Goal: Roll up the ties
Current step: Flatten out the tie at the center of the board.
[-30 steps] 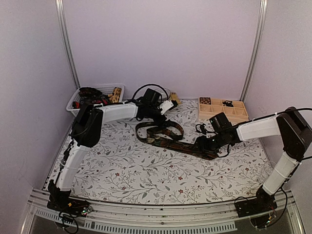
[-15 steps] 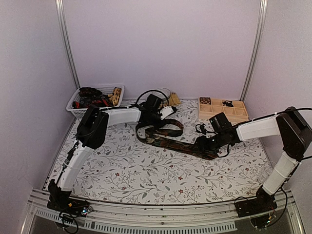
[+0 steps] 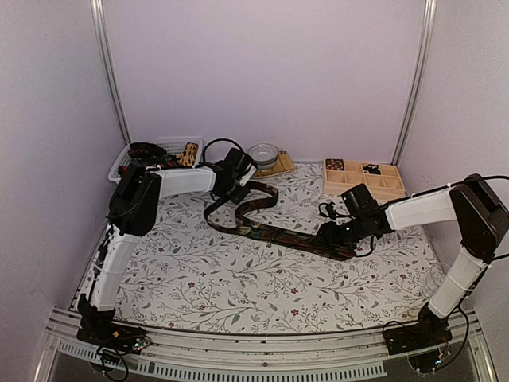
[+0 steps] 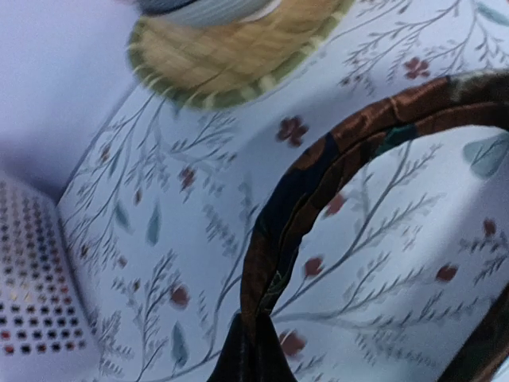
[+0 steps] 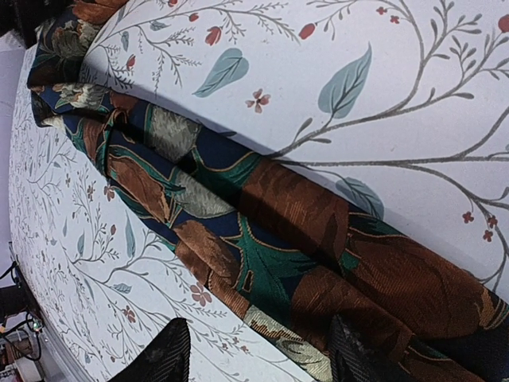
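One long dark tie (image 3: 278, 233) with brown and green leaves lies across the floral cloth. Its narrow part curves up in a loop to my left gripper (image 3: 236, 180), which is shut on it near the back. In the left wrist view the tie (image 4: 302, 199) arches up from the pinched jaws of the left gripper (image 4: 258, 360) at the bottom edge. My right gripper (image 3: 335, 236) is low over the wide end. In the right wrist view the tie (image 5: 262, 231) lies folded under the open right gripper (image 5: 256, 342), one fingertip (image 5: 167, 358) over bare cloth, the other over fabric.
A white basket (image 3: 184, 143) holding more ties stands at the back left. A bowl (image 3: 263, 153) on a woven mat sits at the back centre. A wooden compartment box (image 3: 387, 191) stands at the back right, just beyond the right arm.
The left gripper has shut on the tie's narrow part and drawn it left and back, stretching the coiled loop out. The bowl now shows. The right arm has stayed put.
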Available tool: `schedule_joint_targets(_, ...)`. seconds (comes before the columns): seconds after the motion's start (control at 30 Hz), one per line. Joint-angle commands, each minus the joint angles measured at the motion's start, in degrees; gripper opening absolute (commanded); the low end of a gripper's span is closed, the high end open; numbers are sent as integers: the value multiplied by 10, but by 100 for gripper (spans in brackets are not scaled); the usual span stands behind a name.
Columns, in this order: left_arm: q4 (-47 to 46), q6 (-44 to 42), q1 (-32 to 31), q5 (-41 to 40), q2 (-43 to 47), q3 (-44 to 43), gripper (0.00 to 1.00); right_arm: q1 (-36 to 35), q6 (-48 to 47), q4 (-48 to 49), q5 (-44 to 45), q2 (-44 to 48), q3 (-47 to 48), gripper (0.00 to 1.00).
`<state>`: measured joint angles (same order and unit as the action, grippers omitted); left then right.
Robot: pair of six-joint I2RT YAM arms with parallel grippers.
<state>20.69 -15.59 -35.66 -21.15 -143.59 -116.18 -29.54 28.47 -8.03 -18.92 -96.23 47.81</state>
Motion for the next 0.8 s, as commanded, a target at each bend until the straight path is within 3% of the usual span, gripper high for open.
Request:
schedule_joint_targets(0.0, 19, 117, 13, -119, 161, 108, 0, 3, -5, -18, 10, -46, -19, 59)
schedule_joint_targets(0.37, 129, 333, 35, -169, 456, 440, 5, 4, -9, -35, 15, -28, -27, 59)
schedule_joint_targets(0.4, 131, 348, 36, -175, 476, 466, 8, 3, -10, -36, 17, -26, -26, 59)
schedule_joint_targets(0.53, 156, 399, 41, -190, 529, 545, 42, 4, -13, -43, 28, -25, -25, 59)
schedule_joint_targets(0.7, 133, 404, 63, -191, 563, 594, 48, 13, -15, -47, 49, -20, -31, 59)
schedule_joint_targets(0.77, 110, 370, 66, -189, 567, 594, 63, 19, -17, -54, 56, -18, -29, 59)
